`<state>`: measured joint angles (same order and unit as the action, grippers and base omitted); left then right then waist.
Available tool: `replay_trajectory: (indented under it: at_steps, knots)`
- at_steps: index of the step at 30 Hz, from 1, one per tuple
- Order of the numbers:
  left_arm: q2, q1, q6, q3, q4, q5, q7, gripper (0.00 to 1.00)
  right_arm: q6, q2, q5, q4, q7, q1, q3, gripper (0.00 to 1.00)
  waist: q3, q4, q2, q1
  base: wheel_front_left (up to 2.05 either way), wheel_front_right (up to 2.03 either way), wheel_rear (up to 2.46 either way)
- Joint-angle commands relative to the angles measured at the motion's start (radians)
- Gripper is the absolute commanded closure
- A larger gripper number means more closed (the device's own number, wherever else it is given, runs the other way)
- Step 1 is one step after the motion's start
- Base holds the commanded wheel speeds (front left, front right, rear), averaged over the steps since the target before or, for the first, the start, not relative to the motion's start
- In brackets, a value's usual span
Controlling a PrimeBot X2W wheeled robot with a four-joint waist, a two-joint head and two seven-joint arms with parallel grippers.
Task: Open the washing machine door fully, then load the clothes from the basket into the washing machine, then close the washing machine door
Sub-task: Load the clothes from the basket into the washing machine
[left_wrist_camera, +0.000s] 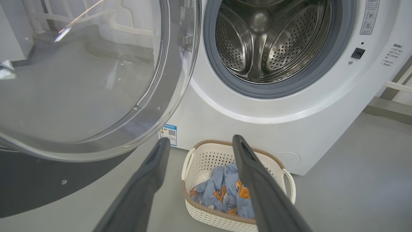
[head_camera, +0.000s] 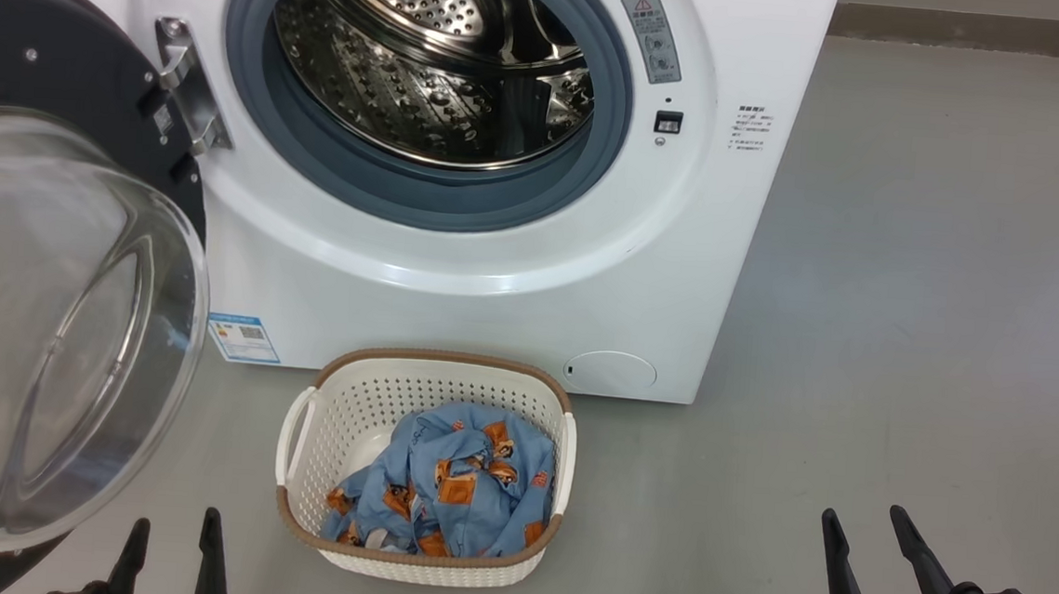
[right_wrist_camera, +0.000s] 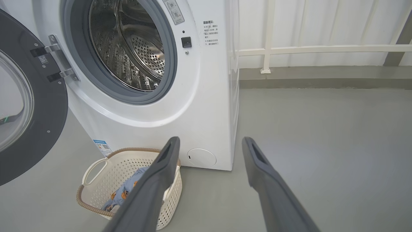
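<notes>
**Where are your hands?**
My left gripper [head_camera: 176, 519] sits at the lower left of the head view, fingers apart and holding nothing. My right gripper [head_camera: 861, 514] is at the lower right, also spread and empty. Between them, low centre, the basket [head_camera: 363, 416] stands on the floor [head_camera: 910, 314] just in front of the washing machine [head_camera: 490, 322]. The clothes [head_camera: 456, 488] are bunched toward its right side.

**Which step is this?**
The washing machine door [head_camera: 53, 49] looks swung wide at the left, so I judge loading comes next. I would come down from above onto the highest fold and pinch deep so a whole garment lifts. Then I'd clear the basket's rim before rising to the drum [head_camera: 434, 67].

**How much room?**
Tight on the left: the door's glass bowl bulges just beside my left fingers. The right half of the frame is open grey floor, so my right arm has the freer path. I'd watch the rubber ring [head_camera: 424, 206] at the drum's lower lip, where fabric could snag.
</notes>
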<state>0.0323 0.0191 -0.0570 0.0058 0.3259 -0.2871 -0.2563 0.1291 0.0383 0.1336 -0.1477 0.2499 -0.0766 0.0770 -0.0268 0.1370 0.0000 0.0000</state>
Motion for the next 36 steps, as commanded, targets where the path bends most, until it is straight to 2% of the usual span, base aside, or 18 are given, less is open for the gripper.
replay_trajectory:
  at_steps: [1,19,36]
  knots:
    - [0.018,-0.021,-0.001,0.034,-0.017,0.005,-0.006,0.00,0.002,0.012,0.011,0.025,0.012,0.024,-0.025,0.00,-0.005,-0.001,0.0000,0.0000,1.02,-1.02,0.00]
    - [0.018,-0.038,0.031,0.047,-0.033,0.014,-0.006,0.00,0.002,0.012,0.009,0.028,0.012,0.039,-0.019,0.00,-0.035,-0.003,0.0000,0.0000,1.57,-1.57,0.00]
    - [0.018,-0.042,0.022,0.031,-0.027,-0.012,-0.006,0.00,0.002,0.012,0.005,0.025,0.012,0.049,-0.016,0.00,-0.050,-0.002,0.0000,0.0000,0.17,-0.17,0.00]
